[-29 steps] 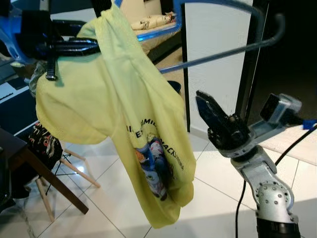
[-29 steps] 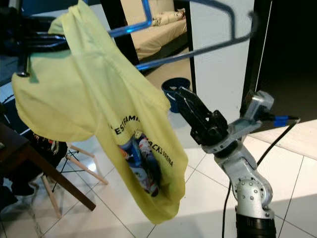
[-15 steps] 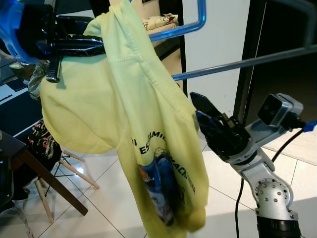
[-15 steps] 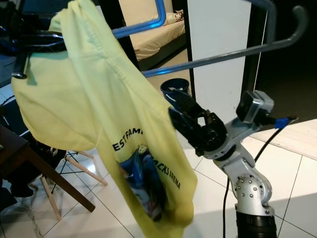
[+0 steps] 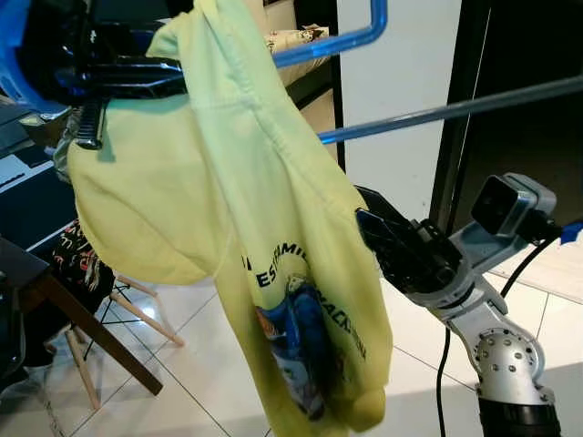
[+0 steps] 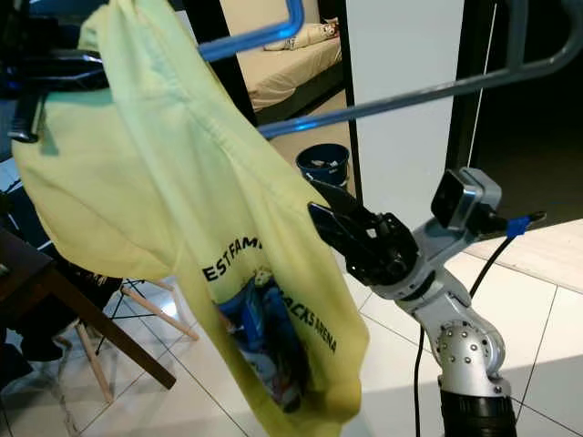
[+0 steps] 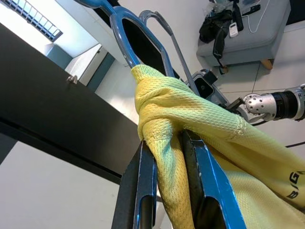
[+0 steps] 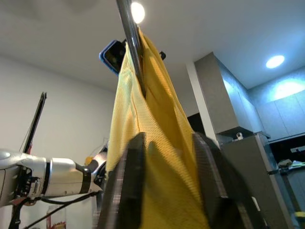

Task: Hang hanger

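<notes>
The blue hanger's yellow shirt is clamped by the left gripper (image 7: pixel 167 191); beside it, the right gripper (image 6: pixel 342 223) is parted (snagging risked).

Right arm (image 5: pixel 496 350): silver metal links; round joint housing with a ring of small dark screw holes, above a black cylindrical segment at 6 o'clock of it. Black cable running down at 9 o'clock of the joint.

Wrist camera (image 5: pixel 510 205): grey boxy module with black face; blue connector and black lead at 3 o'clock.

Right gripper (image 5: pixel 378 228): black body, two long black tapered fingers.

Left gripper (image 7: pixel 169 186): two long black fingers (image 7: pixel 140 191) with blue edges; blue-and-black housing in the head views.
</notes>
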Controlling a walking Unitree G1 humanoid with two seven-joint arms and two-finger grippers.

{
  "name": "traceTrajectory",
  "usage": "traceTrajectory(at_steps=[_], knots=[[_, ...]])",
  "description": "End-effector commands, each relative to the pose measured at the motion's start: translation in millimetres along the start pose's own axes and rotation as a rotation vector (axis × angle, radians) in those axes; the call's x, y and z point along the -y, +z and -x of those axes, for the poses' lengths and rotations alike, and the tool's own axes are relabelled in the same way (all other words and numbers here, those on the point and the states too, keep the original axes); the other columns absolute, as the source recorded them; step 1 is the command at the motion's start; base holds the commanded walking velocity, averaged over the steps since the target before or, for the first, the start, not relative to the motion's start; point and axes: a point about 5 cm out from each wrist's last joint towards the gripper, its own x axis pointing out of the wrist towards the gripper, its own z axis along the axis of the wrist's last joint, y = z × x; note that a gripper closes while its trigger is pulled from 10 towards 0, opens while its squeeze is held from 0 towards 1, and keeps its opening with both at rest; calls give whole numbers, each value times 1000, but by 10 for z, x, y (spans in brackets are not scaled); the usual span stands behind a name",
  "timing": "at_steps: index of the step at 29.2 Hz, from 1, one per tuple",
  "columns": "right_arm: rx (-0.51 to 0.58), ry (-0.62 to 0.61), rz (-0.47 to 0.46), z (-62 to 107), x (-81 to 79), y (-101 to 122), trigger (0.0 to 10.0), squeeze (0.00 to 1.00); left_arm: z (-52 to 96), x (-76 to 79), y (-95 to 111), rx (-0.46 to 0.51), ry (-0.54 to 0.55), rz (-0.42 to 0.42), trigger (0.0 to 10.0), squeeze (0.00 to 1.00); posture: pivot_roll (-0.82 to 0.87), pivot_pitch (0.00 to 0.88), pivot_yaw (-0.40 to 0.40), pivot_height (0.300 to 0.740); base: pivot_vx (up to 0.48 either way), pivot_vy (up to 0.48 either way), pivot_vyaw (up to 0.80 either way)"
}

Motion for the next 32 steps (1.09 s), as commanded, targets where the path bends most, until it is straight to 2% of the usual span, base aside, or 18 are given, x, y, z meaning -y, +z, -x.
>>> traceTrajectory(at_steps=[1, 18, 19, 20, 21, 22, 27, 28, 29, 32], knots=[[10, 32, -11, -15, -40, -2, 0, 0, 110, -6, 47, -12, 45, -6, 10000, 0, -54, 0, 186, 740, 0, 0, 0], [6, 13, 6, 31, -38, 26, 0, 0, 135, -10, 85, -31, 78, -17, 10000, 0, -55, 0, 188, 740, 0, 0, 0], [-6, -7, 3, 36, -25, 17, 5529, 0, 131, -13, 90, -31, 80, -18, 10000, 0, -55, 0, 190, 740, 0, 0, 0], [-6, -7, 3, 36, -25, 17, 5529, 0, 131, -13, 90, -31, 80, -18, 10000, 0, -55, 0, 190, 740, 0, 0, 0], [-36, -13, -7, 35, -27, -17, 10000, 94, 125, -17, 95, -31, 81, -19, 10000, 0, -55, 0, 190, 740, 0, 0, 0], [-44, 0, -19, 30, -46, -39, 10000, 1000, 112, -24, 93, -31, 81, -20, 10000, 0, -55, 0, 189, 740, 0, 0, 0], [-81, 27, -24, -22, -94, -133, 10000, 1000, 57, -51, 64, -27, 78, -17, 10000, 0, -54, 0, 187, 740, 0, 0, 0], [-84, 30, -25, -25, -97, -138, 10000, 114, 55, -51, 62, -27, 78, -16, 10000, 0, -54, 0, 187, 740, 0, 0, 0], [-81, 42, -36, -26, -108, -139, 10000, 0, 53, -50, 61, -27, 78, -16, 10000, 0, -53, 0, 187, 740, 0, 0, 0], [-76, 57, -51, -25, -123, -136, 10000, 0, 55, -48, 63, -28, 79, -17, 10000, 0, -53, 0, 187, 740, 0, 0, 0]])
